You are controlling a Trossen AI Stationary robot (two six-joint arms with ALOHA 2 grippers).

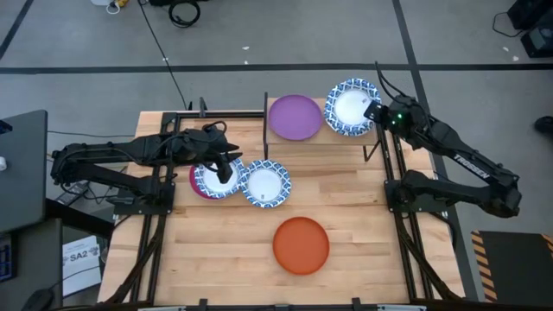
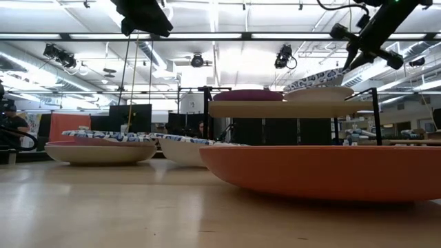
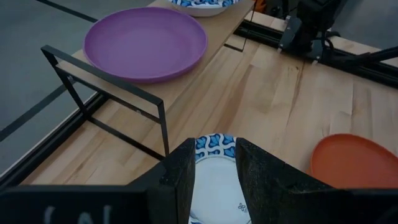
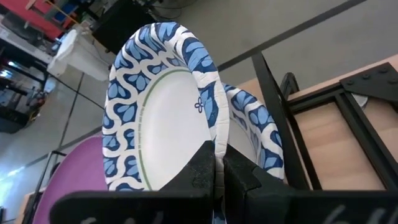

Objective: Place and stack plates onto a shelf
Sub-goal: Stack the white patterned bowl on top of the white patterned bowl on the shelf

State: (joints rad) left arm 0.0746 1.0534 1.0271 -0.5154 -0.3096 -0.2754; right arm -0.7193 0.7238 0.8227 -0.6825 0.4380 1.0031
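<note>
My right gripper (image 4: 217,167) is shut on a white plate with a blue patterned rim (image 4: 163,106). It holds it over the right end of the shelf (image 1: 363,138), above a like plate (image 4: 258,134) lying there. The purple plate (image 1: 295,117) lies on the shelf's left half. My left gripper (image 3: 215,163) is open and hangs high above a blue-rimmed plate (image 1: 210,180). That plate lies in the magenta plate (image 1: 195,181) on the tabletop. Another blue-rimmed plate (image 1: 266,183) and the orange plate (image 1: 301,244) rest on the table. My right gripper pinches the blue-rimmed plate by its rim (image 4: 219,134), on the edge toward the table's right, between the two fingers. The fingers come from the table's right, slanting down. The plate is tilted (image 2: 318,77), its held edge raised above the plate beneath; whether its low edge touches that plate I cannot tell.
The shelf stands on thin black legs (image 3: 163,127) at the table's far edge. Bare tabletop (image 1: 216,250) lies left of the orange plate. The arms' black base frames (image 1: 147,199) run along both table sides. Desks and monitors show in the room beyond.
</note>
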